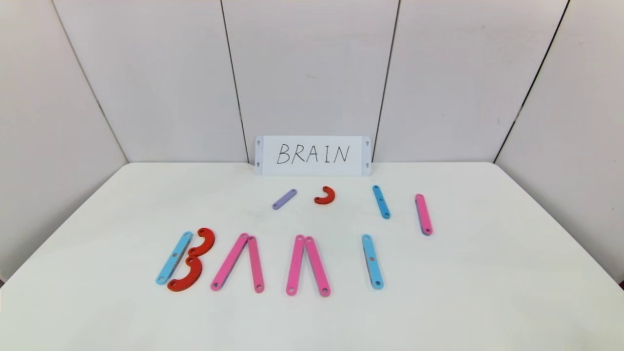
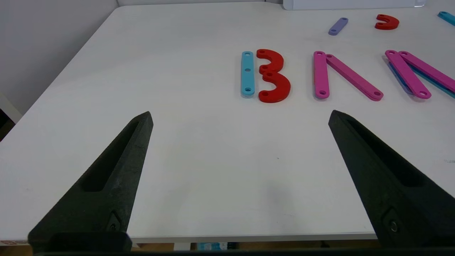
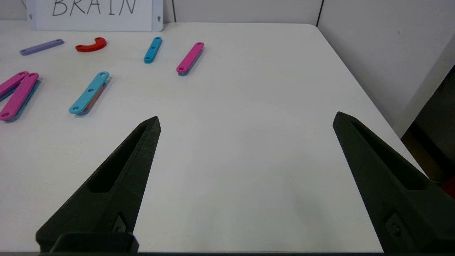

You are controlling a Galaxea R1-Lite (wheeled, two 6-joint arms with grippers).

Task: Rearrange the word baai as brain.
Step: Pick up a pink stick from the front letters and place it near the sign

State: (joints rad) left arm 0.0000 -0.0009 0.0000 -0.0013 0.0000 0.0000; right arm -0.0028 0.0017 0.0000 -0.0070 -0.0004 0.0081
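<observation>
**On the white table: BAAI laid out, both grippers wide and empty**

From the head camera, the white table (image 1: 97, 219) carries a near row of plastic strips. At the robot's left stands the B (image 1: 185, 262): a light-blue bar with two red curves touching its right side. Next come two A shapes, each a pair of pink bars meeting at the top with no crossbar, the first A (image 1: 239, 263) and the second A (image 1: 307, 264). A single light-blue bar, the I (image 1: 372, 261), ends the row. Farther back lie spare pieces, well apart: a lilac bar (image 1: 284, 199), a small red curve (image 1: 325, 195), a blue bar (image 1: 381, 202) and a pink bar (image 1: 423, 214). A white card (image 1: 312, 155) reading BRAIN leans against the back wall.

From the left wrist, the left gripper (image 2: 240, 117) hovers near the table's front edge, fingers spread wide, holding nothing, short of the B.

From the right wrist, the right gripper (image 3: 246, 122) is likewise spread wide and empty over bare table. The I bar seems to rest on another strip, perhaps orange, though that is hard to make out.
</observation>
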